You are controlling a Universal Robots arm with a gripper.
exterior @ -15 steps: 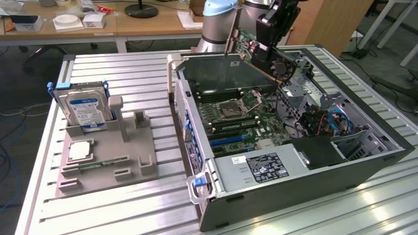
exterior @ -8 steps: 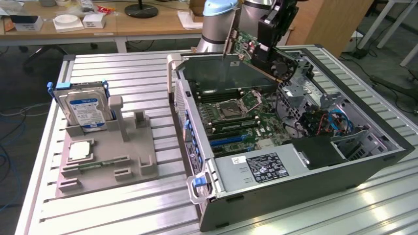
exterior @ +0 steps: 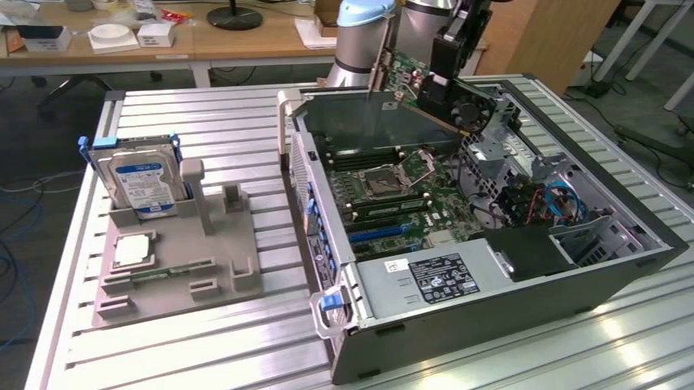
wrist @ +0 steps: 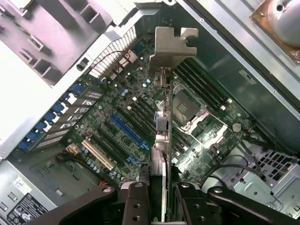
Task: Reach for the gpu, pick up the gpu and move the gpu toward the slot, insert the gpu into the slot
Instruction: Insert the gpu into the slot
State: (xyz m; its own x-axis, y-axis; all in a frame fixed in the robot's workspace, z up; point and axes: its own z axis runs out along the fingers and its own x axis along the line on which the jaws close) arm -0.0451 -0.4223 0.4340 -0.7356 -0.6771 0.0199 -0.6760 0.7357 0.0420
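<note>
Arm hung over open PC case (exterior: 488, 317), wrist angled down. My gripper (wrist: 161, 194) was clamped on the gpu (wrist: 171, 47), card edge-on above mobo (wrist: 117, 122).

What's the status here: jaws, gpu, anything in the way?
Jaws shut on gpu. Card aloft over the motherboard in the open case, not seated. Nothing seen between card and board.
</note>
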